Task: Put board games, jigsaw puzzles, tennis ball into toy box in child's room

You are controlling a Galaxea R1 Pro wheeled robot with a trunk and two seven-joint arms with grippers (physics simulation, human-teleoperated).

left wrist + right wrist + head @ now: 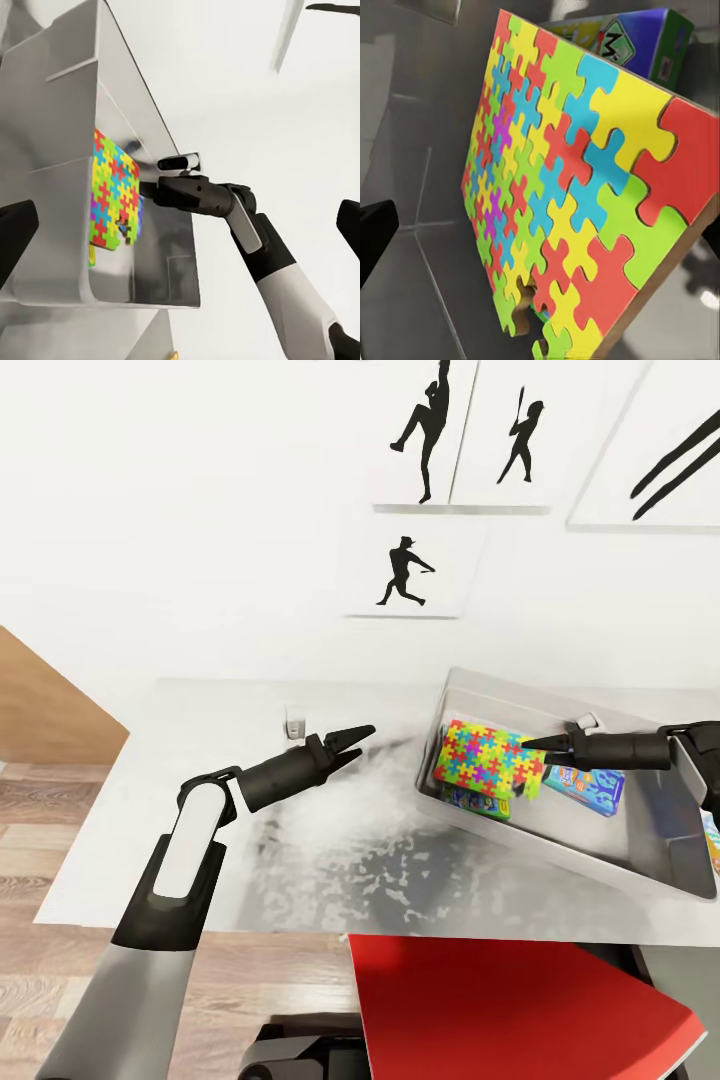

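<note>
Red seat fabric point(520, 1000) sits closest in the head view, below the light grey table point(200, 810). Beyond it the left gripper point(350, 745) hovers over bare tabletop, jaws parted a little and empty, seemingly parked out of the way. To its right the toy box point(660, 840) rests on the table. Inside, a jigsaw puzzle point(490, 757) stands tilted against the near-left wall, with a blue board game point(590, 785) behind it and another colourful edge, perhaps a second flat toy, just beneath it. The right gripper point(530, 743) reaches over the box with its tips at the puzzle's upper edge; I cannot tell from here whether it pinches the puzzle or has let go.

From the left wrist, the box point(135, 112) appears from its side, the puzzle point(112, 191) leaning inside and the right gripper point(150, 191) meeting its edge over the rim.

From the right wrist, the puzzle point(570, 187) lies close before the camera, slanted, with the board game point(637, 41) behind; dark fingers point(375, 232) sit spread at both margins, suggesting a loose or released hold, so the piece can slide flat.
</note>
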